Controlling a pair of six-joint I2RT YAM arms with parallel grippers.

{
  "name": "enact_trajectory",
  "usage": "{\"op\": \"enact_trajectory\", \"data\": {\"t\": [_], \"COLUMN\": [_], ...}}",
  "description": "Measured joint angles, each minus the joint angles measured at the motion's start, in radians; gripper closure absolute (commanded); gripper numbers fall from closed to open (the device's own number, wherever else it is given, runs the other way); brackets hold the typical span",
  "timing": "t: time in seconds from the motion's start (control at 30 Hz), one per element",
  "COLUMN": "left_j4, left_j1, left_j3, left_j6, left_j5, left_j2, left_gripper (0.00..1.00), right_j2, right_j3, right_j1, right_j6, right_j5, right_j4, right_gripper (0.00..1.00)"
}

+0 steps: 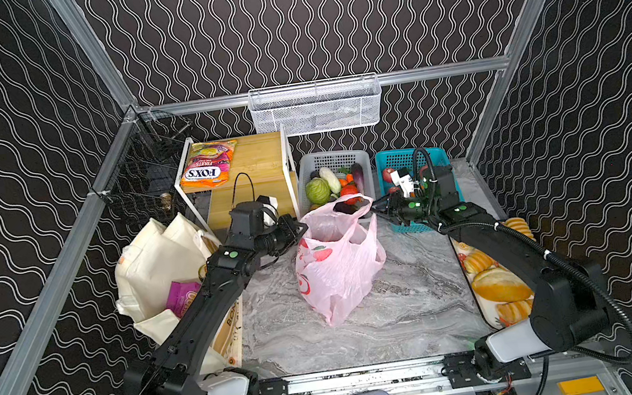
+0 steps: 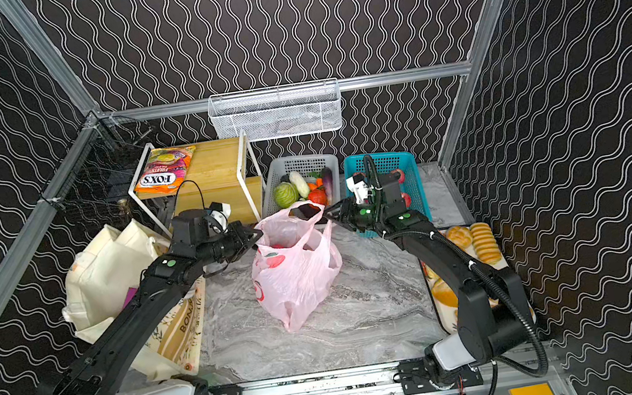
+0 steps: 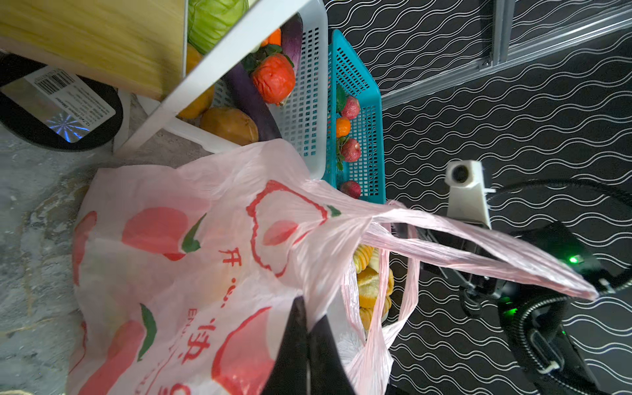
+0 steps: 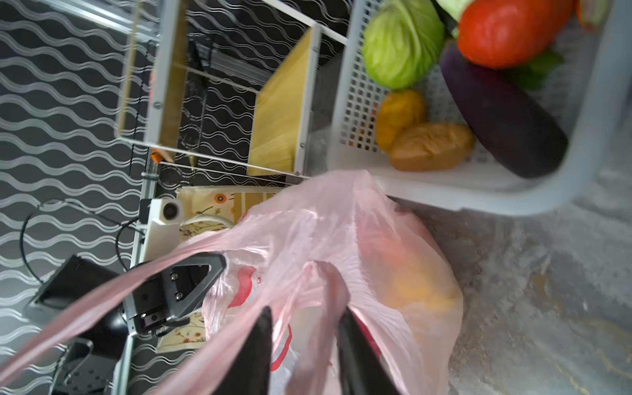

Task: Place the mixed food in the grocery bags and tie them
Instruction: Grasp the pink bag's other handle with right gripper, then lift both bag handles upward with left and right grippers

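Note:
The pink plastic grocery bag stands on the marble table between both arms, its mouth held up. My left gripper is shut on the bag's left rim, pinching a fold of plastic. My right gripper is at the right rim; its jaws stand apart with a handle strand running between them. Yellow-orange fruit shows through the plastic. The cream canvas tote slumps at the left with a purple snack packet in its mouth.
Behind the bag stand a grey basket of cabbage and aubergine and a teal basket with red fruits. A wooden shelf carries the FOX'S packet. A bread tray lies along the right edge.

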Motion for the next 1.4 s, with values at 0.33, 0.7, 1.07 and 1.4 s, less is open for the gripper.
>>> {"op": "enact_trajectory", "data": {"t": [0.33, 0.7, 1.07, 1.4], "left_j4": [-0.073, -0.036, -0.243, -0.555], "left_j1": [0.0, -0.096, -0.321, -0.333], "left_j3": [0.079, 0.231, 0.684, 0.963], "left_j6": [0.098, 0.454, 1.188, 1.604], "left_j5": [-0.046, -0.091, -0.204, -0.126], "left_j2": [-0.022, -0.062, 0.282, 0.541], "left_gripper": [0.48, 0.38, 0.29, 0.21], "right_j2": [-0.181, -0.324, -0.314, -0.291], "right_j3": [-0.11, -0.237, -0.244, -0.212], "right_j1": [0.013, 0.032, 0.04, 0.05], "right_j6": [-0.193, -0.383, -0.389, -0.417], "right_j5": [0.029, 0.109, 0.127, 0.126], "right_j4": [0.035, 0.115, 0.13, 0.113], "right_gripper": [1.0, 1.0, 1.0, 1.0]}}
